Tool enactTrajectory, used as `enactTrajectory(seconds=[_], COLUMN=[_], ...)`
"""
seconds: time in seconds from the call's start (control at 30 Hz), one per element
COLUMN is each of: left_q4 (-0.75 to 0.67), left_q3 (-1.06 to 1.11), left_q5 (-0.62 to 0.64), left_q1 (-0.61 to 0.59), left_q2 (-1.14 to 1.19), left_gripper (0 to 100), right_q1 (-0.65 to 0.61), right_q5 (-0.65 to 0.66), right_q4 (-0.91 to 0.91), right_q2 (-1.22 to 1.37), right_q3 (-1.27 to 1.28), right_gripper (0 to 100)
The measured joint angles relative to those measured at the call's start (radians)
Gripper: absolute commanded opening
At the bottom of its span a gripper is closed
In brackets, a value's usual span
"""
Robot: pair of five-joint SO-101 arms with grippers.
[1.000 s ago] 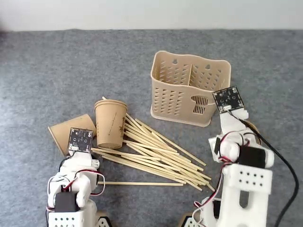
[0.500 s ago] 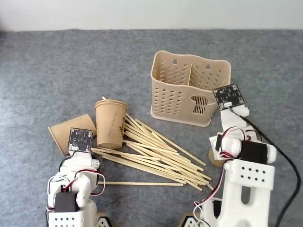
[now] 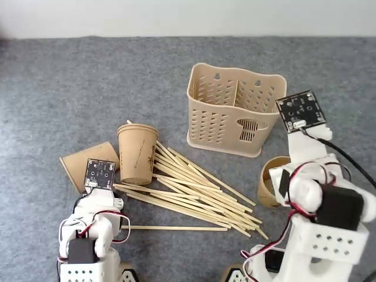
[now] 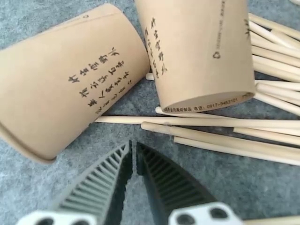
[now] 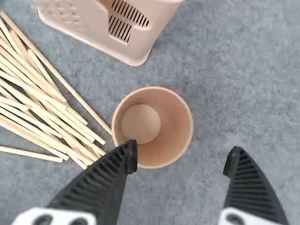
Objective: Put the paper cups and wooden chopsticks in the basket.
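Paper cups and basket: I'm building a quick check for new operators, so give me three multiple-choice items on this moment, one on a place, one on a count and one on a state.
1. Where does the mouth-up cup stand?
A. On the carpet near the basket
B. Stacked inside another cup
C. Inside the basket

2. How many paper cups are there?
A. Two
B. Five
C. Three

3. How is the right gripper?
A. Shut on the cup
B. Open
C. Shut with nothing in it

Answers:
1 A: the right wrist view shows it on the grey carpet, close to the basket's corner.
2 C: the high view shows the mouth-up cup, a lying cup and a standing cup.
3 B: its fingers stand wide apart above the mouth-up cup.
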Motion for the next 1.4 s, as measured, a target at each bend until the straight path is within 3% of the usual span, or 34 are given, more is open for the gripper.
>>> enactTrajectory(seconds=[0.2, 0.5, 0.6, 0.73, 0.83, 1.0, 1.3, 1.4], left_q4=[0.000, 0.000, 0.000, 0.000, 0.000, 0.005, 0.000, -0.031], left_q3=[0.000, 0.000, 0.000, 0.000, 0.000, -0.037, -0.249, -0.259], left_q5=[0.000, 0.000, 0.000, 0.000, -0.003, -0.005, -0.005, -0.005], left_q1=[0.000, 0.000, 0.000, 0.008, 0.018, 0.014, -0.192, -0.255], left_q2=[0.000, 0.000, 0.000, 0.000, 0.000, 0.000, 0.000, 0.000], left_gripper=[1, 1, 1, 1, 1, 1, 2, 12], right_q1=[0.058, 0.199, 0.235, 0.242, 0.245, 0.244, 0.244, 0.244], right_q5=[0.000, 0.000, 0.000, 0.000, 0.000, 0.000, 0.002, 0.002], right_q4=[0.000, 0.002, 0.002, 0.002, 0.002, 0.002, 0.002, 0.002], right_q2=[-0.226, -0.559, -0.575, -0.614, -0.644, -0.694, -0.697, -0.697], right_q3=[0.020, 0.304, 0.368, 0.393, 0.394, 0.396, 0.411, 0.411], right_gripper=[30.6, 30.3, 22.4, 0.0, 5.0, 1.3, 0.9, 0.9])
